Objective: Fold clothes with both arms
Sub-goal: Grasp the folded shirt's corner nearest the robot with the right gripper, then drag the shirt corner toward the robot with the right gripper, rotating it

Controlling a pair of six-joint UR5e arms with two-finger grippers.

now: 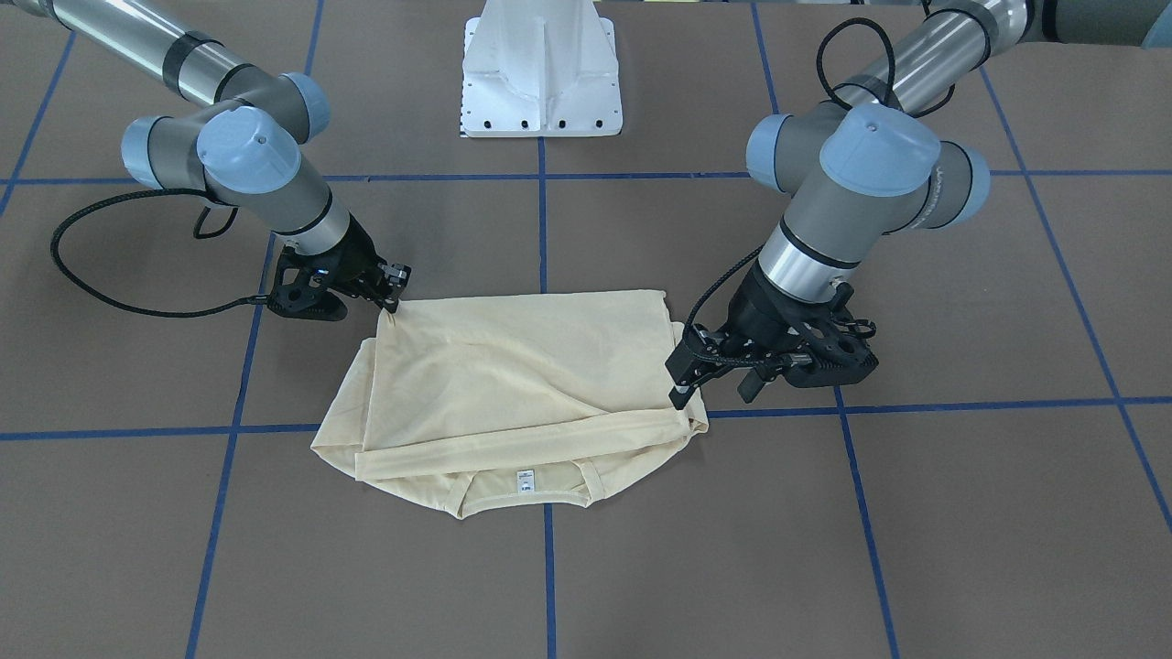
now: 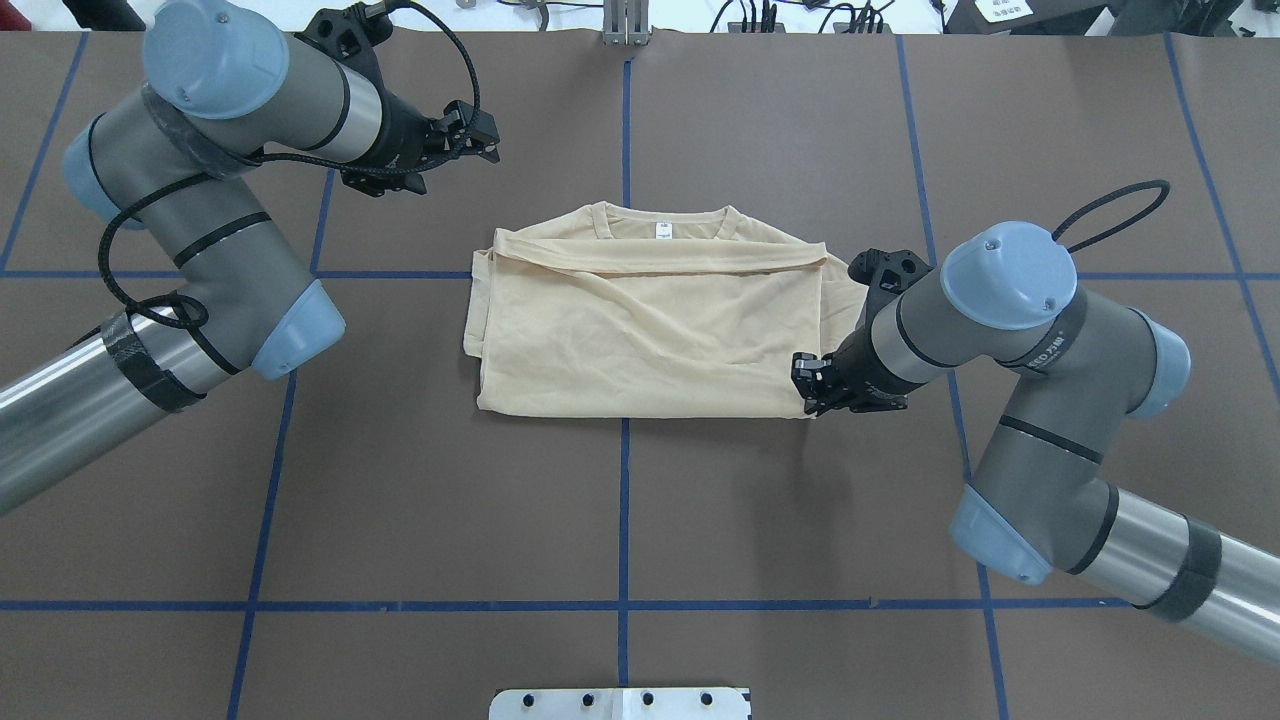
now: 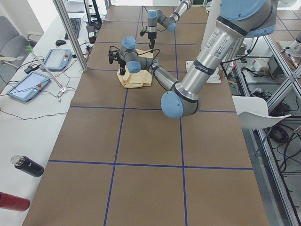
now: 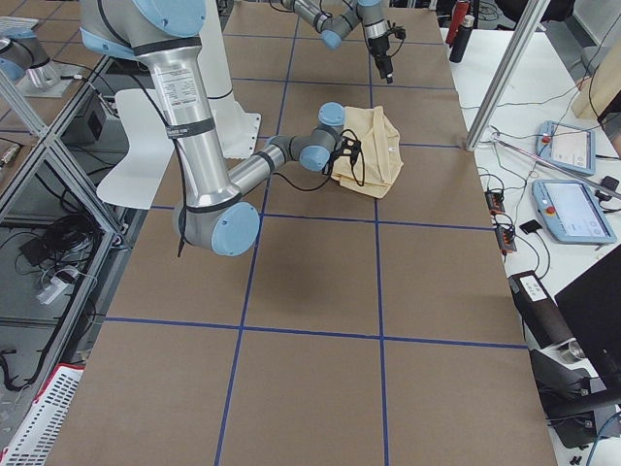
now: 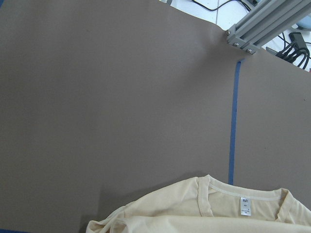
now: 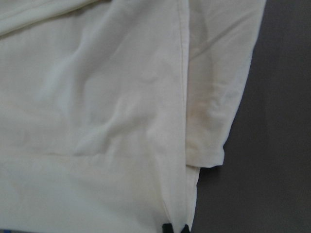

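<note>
Evidently the fold is well along: the T-shirt [image 2: 640, 330] lies flat at the middle of the surface [image 2: 400, 500], doubled into a rough rectangle with its collar and white neck label [image 2: 661, 231] at the edge away from the robot (the print does not show). The right gripper [image 1: 394, 297] sits low at the near corner on its own side, jaws pinched together on the cloth, which peaks up towards it. That hold looks meant either to carry the layer across for another fold or to tug it smooth. The left gripper [image 2: 486, 137] hangs raised beyond the far corner on its side, jaws apart and touching nothing, probably clear of the fabric so as not to drag it before taking a matching corner
</note>
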